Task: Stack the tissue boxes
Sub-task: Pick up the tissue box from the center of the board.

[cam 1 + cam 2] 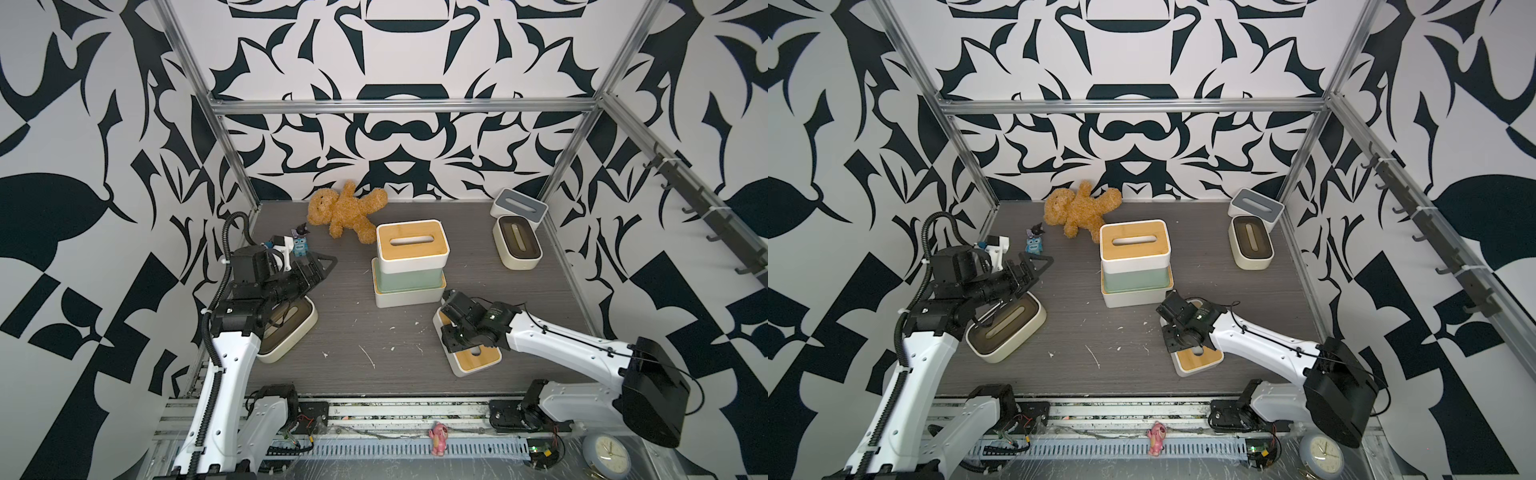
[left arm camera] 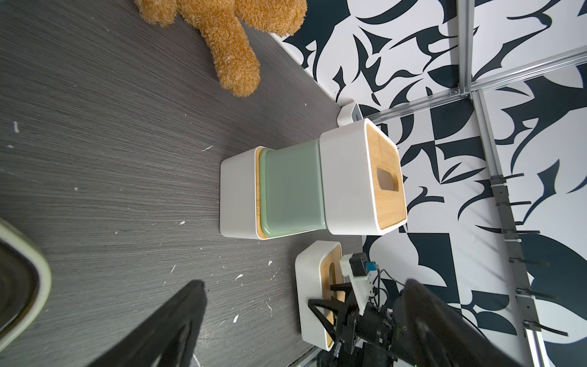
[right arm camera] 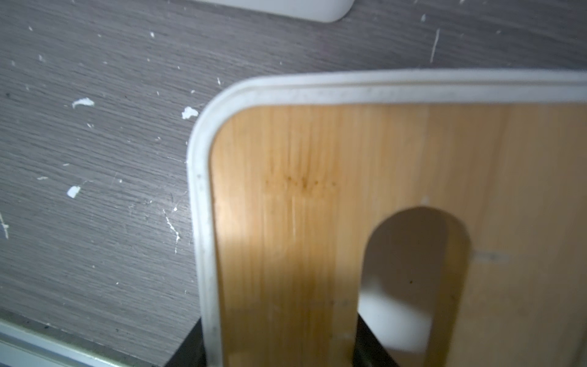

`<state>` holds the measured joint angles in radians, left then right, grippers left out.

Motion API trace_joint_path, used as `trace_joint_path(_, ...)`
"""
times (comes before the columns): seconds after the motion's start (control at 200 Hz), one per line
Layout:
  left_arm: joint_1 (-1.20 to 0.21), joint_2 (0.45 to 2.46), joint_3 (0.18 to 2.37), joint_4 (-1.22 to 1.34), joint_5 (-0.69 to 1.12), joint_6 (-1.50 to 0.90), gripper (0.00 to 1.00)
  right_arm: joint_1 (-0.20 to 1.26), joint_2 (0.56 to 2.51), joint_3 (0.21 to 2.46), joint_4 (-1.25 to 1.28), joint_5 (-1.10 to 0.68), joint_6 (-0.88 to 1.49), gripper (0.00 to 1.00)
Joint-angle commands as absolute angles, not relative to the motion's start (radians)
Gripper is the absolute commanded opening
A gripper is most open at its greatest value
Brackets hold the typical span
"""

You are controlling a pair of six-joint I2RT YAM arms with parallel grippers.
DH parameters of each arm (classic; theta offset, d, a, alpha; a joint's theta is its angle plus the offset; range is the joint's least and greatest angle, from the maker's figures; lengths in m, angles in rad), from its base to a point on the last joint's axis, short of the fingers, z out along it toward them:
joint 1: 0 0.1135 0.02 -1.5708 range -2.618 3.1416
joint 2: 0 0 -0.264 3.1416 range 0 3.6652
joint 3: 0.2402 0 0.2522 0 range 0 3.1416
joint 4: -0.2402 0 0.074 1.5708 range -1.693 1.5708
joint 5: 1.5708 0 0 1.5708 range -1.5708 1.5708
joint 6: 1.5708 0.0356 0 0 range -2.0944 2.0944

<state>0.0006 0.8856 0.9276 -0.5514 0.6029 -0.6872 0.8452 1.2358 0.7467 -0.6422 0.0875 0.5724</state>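
Right gripper (image 3: 286,349) looks clamped on the lid edge of the bamboo-lid box (image 1: 490,356) at front right of the table (image 1: 365,332), apparently via the slot (image 3: 413,270); lift straight, keep it level, centre over the three-box stack (image 1: 409,266) before lowering; left gripper (image 1: 326,268) gapes wide, holding nothing.

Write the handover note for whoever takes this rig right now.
Left end effector: open, empty, by the near-left cream box.
Right end effector: closed on the near bamboo-lid box at its lid edge.
Done: three-high centre stack: bamboo-lid base box, sage green box, bamboo-lid top box.
Left: add the gripped box, the near-left cream box, the back cream box and the grey-lid box behind it.
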Motion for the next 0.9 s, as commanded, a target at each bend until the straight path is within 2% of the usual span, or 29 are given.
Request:
trace_joint_path(0.0,0.006,0.888,0.966,-0.561,0.610,-0.686,0.99,0.823,1.172,0.759,-0.667,0.173,0.596,0.39)
trace_joint_path(0.3,0.009,0.890,1.002,-0.578,0.625,-0.669,0.99,0.570,0.967,0.709,-0.638,0.086,0.611,0.39)
trace_joint_path(0.505,0.012,0.885,0.996,-0.540,0.638,-0.706,1.00,0.439,0.897,0.767,-0.637,0.053,0.547,0.39)
trace_joint_path(0.715,0.013,0.894,1.021,-0.517,0.705,-0.709,0.99,0.356,0.907,0.887,-0.648,0.026,0.467,0.39)
trace_joint_path(0.895,0.013,0.903,1.067,-0.535,0.748,-0.666,0.99,0.347,0.912,0.984,-0.601,-0.005,0.394,0.38)
